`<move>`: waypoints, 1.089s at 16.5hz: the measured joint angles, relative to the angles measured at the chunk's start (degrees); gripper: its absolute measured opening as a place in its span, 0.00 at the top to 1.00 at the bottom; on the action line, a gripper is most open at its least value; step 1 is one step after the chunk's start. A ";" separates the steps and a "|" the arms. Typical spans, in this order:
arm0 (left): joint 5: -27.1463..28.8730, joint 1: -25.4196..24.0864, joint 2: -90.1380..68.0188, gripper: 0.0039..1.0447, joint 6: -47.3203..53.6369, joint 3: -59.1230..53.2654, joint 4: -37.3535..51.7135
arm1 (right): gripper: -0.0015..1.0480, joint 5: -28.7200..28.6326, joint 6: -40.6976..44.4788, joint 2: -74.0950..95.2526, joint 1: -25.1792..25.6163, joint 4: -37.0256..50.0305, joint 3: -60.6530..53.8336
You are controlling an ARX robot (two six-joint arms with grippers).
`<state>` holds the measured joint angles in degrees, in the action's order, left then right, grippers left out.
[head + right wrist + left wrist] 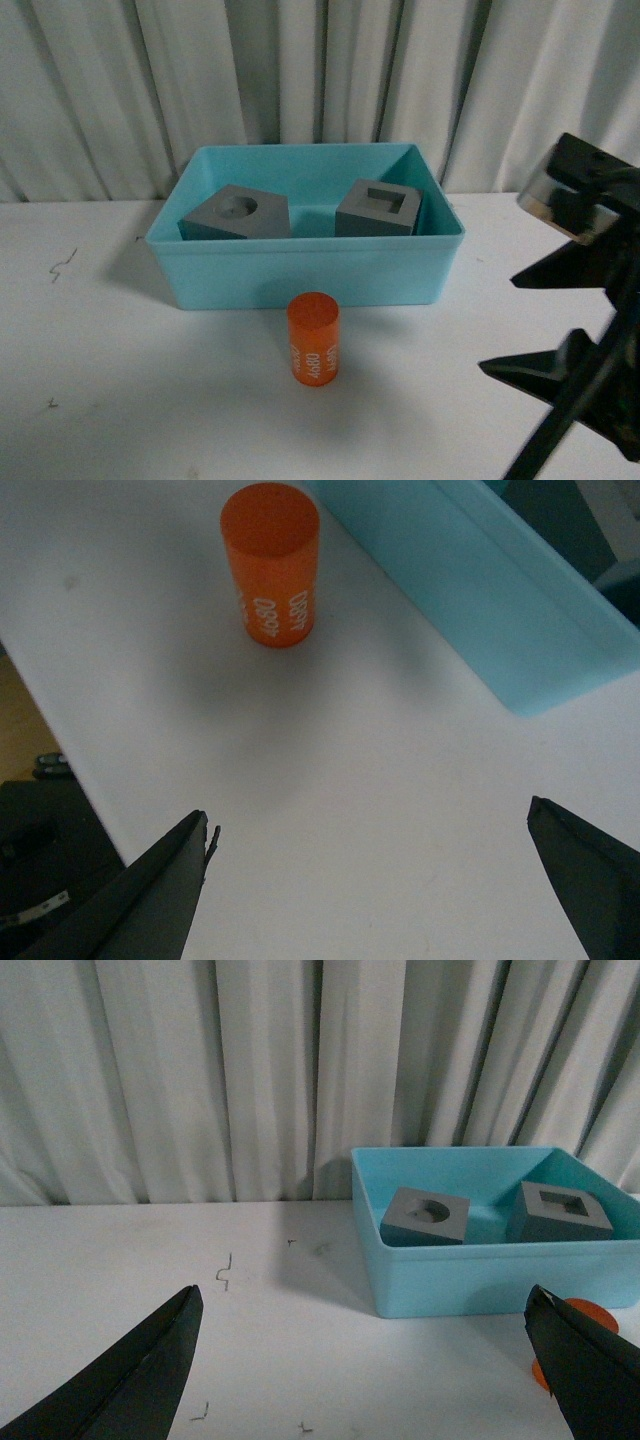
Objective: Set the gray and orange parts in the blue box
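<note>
Now, your right gripper [368,815] is wide open and holds nothing, and the orange can [270,565] stands ahead of it, near the blue box [480,590]. If you come in off to one side, a finger may tip the can, and it could roll away.

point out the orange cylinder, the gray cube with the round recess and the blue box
orange cylinder [314,340], front view, middle of its side wall
gray cube with the round recess [235,213], front view, top face
blue box [300,270], front view, front wall
</note>
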<state>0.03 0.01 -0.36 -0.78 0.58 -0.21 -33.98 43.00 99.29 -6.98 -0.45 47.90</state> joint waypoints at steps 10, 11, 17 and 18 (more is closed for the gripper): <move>0.00 0.00 0.00 0.06 0.00 0.00 0.00 | 0.06 5.66 -7.15 15.04 -10.71 4.87 11.78; 0.02 0.00 0.00 0.06 0.00 0.00 0.00 | 0.06 6.19 -7.48 16.22 -11.02 5.16 12.76; 0.02 0.00 0.00 0.06 0.00 0.00 0.00 | 0.06 7.32 -10.88 21.09 -15.02 5.70 17.55; 0.00 0.00 0.00 0.06 0.00 0.00 0.00 | 0.06 7.52 -11.56 21.86 -15.91 5.73 18.29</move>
<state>0.03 0.01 -0.36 -0.78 0.58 -0.21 -26.46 31.44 121.14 -22.90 5.28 66.19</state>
